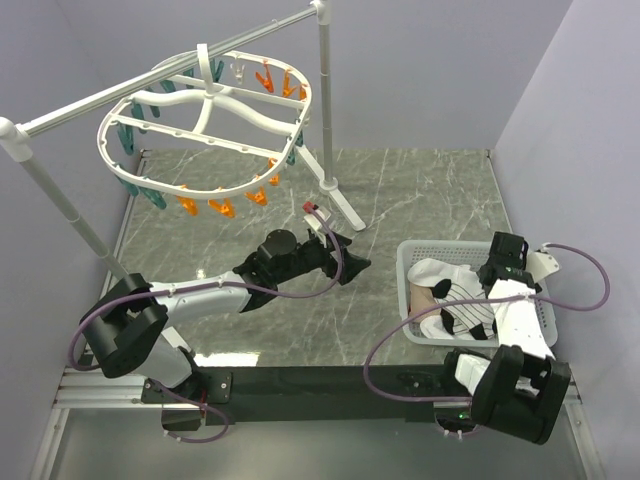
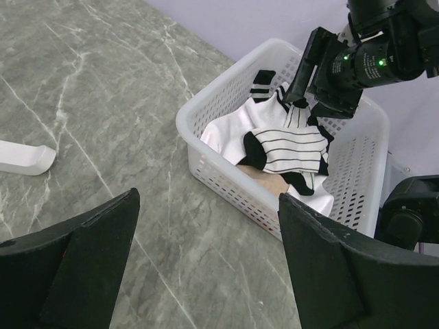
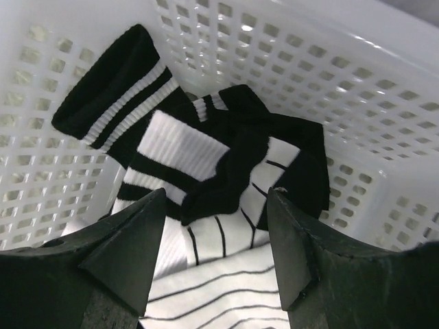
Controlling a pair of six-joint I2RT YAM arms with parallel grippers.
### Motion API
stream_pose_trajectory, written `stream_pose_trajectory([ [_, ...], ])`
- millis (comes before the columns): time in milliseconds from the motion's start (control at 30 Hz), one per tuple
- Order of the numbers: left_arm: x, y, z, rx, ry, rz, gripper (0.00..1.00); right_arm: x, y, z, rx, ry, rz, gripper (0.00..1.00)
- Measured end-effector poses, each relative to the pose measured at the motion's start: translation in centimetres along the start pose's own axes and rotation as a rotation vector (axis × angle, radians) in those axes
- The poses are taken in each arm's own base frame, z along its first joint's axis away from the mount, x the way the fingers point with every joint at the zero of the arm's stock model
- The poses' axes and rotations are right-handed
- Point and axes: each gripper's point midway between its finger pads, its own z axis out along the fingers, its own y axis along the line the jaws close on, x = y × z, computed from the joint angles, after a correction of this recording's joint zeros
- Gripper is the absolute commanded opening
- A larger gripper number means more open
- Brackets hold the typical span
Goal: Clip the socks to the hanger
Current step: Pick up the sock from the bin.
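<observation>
The socks (image 1: 452,292) lie heaped in a white lattice basket (image 1: 408,262) at the right. A thin-striped black-and-white sock (image 2: 291,147) lies on top, with a pinkish-beige one (image 2: 264,179) under it. My right gripper (image 3: 218,195) is open and empty, low over the pile, with its jaws on either side of the striped sock (image 3: 226,288) and a black cuff (image 3: 233,171). My left gripper (image 2: 209,199) is open and empty above the marble table, left of the basket (image 2: 188,123). The white oval hanger (image 1: 205,110), with orange and teal clips, hangs at the back left.
A silver metal rail (image 1: 150,85) on white-jointed posts carries the hanger. Its white foot (image 1: 340,205) rests on the table near my left gripper (image 1: 350,258) and shows in the left wrist view (image 2: 20,157). Purple walls close in the back and both sides.
</observation>
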Motion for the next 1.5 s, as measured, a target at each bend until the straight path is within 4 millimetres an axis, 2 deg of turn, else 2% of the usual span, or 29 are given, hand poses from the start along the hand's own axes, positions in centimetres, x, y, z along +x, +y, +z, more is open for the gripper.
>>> stream_pose_trajectory([
  [100, 0.1, 0.3, -0.1, -0.007, 0.002, -0.001, 0.88, 0.5, 0.3, 0.8, 0.008, 0.023, -0.018, 0.66],
  [233, 0.0, 0.9, -0.3, -0.020, -0.001, -0.002, 0.88, 1.4, 0.5, 1.9, 0.034, 0.063, -0.047, 0.60],
  [333, -0.3, 1.2, -0.5, -0.027, -0.008, -0.001, 0.88, 1.5, 0.8, 2.3, 0.037, 0.074, -0.058, 0.33],
  [367, -0.4, 1.3, -0.5, -0.028, -0.010, -0.001, 0.88, 1.5, 0.9, 2.3, 0.038, 0.075, -0.061, 0.17],
  [467, -0.4, 1.3, -0.5, -0.029, -0.011, -0.001, 0.88, 1.3, 0.9, 2.2, 0.038, 0.075, -0.061, 0.01],
  [600, -0.4, 1.3, -0.5, -0.027, -0.010, -0.001, 0.88, 0.9, 0.5, 0.9, 0.018, 0.067, -0.058, 0.00],
  [733, -0.3, 1.1, -0.5, -0.018, -0.006, -0.001, 0.88, -0.7, 1.0, -1.7, -0.082, 0.019, -0.024, 0.00],
  [900, 0.0, 0.6, -0.6, 0.012, 0.012, 0.011, 0.88, -4.0, 3.2, -6.3, -0.291, -0.069, 0.033, 0.00],
  [1067, -1.2, -0.1, -0.1, 0.047, 0.004, 0.047, 0.88, -5.4, 5.2, -9.4, -0.443, -0.090, 0.035, 0.00],
  [1167, -2.7, -1.0, 0.3, 0.085, -0.021, 0.064, 0.88, -5.1, 5.7, -9.9, -0.478, -0.072, 0.014, 0.00],
  [1267, -3.4, -2.0, 0.7, 0.138, -0.025, 0.071, 0.88, -4.5, 6.0, -10.0, -0.497, -0.044, -0.003, 0.00],
  [1367, -3.1, -3.0, 1.6, 0.202, -0.002, 0.076, 0.87, -3.5, 6.5, -9.7, -0.519, -0.002, -0.016, 0.00],
  [1500, -1.7, -4.0, 2.9, 0.253, 0.039, 0.084, 0.87, -0.1, 6.5, -8.4, -0.518, 0.112, -0.046, 0.00],
])
